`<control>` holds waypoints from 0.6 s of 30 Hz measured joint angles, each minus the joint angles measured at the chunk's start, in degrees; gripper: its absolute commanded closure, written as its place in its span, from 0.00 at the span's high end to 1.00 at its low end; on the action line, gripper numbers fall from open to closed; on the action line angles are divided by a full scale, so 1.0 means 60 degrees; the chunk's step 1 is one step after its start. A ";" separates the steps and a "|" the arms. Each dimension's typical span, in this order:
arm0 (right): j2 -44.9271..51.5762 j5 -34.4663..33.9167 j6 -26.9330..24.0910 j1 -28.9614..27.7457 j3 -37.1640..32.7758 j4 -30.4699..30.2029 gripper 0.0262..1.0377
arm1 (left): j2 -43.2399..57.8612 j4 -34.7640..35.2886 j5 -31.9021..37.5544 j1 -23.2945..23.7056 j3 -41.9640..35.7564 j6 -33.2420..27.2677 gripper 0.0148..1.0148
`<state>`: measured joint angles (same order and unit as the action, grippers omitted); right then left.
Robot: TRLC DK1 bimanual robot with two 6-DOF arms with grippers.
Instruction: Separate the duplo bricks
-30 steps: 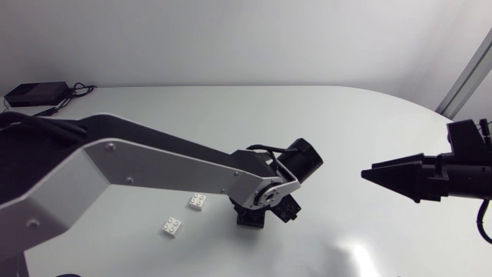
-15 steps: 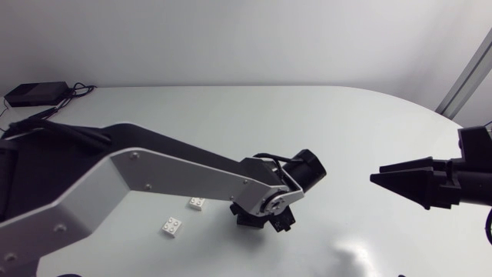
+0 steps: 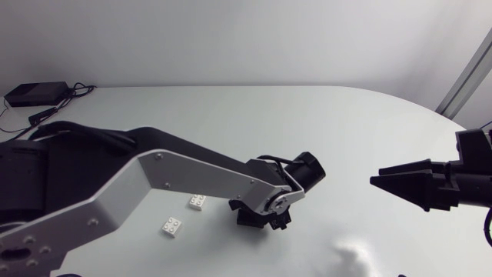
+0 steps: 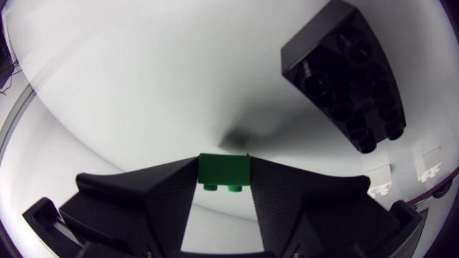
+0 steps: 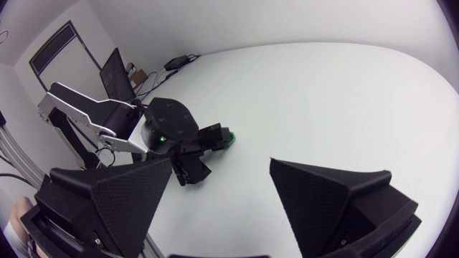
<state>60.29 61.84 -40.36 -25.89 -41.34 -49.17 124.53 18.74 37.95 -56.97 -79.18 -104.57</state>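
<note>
The white table (image 3: 361,131) carries two small white duplo bricks, one (image 3: 198,201) near the other (image 3: 171,226), and a black brick (image 4: 344,72) close by.

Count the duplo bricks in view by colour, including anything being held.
White bricks: 2
Green brick: 1
Black brick: 1
Total: 4

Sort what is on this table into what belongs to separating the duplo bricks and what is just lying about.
Belongs to the job:
green brick, gripped between the left fingers
black brick, on the table beside them
two white bricks, lying apart

Just lying about:
black box with its cables, at the table's far corner
</note>
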 measured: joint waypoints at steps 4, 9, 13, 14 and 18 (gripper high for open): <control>0.0000 0.0055 -0.0004 0.0000 0.0000 0.0000 0.95 | 0.0000 -0.0007 0.0000 -0.0007 -0.0102 0.0000 0.90; 0.0007 0.0058 -0.0025 0.0000 0.0000 0.0000 0.95 | 0.0000 0.0000 0.0000 -0.0047 -0.0109 0.0004 0.90; 0.0007 0.0062 -0.0036 -0.0004 0.0000 -0.0087 0.95 | 0.0000 0.0117 -0.0011 -0.0109 -0.0306 0.0044 0.90; 0.0004 0.0062 -0.0044 -0.0011 0.0000 -0.0149 0.95 | 0.0000 0.0186 -0.0051 -0.0117 -0.0437 0.0131 0.90; -0.0109 0.0062 -0.0077 -0.0109 0.0000 -0.0342 0.95 | -0.0087 0.1206 -0.0743 -0.0077 -0.1366 0.1253 0.91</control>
<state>59.64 62.22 -40.82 -26.55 -41.34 -51.22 124.01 25.98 33.50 -57.43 -87.37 -97.06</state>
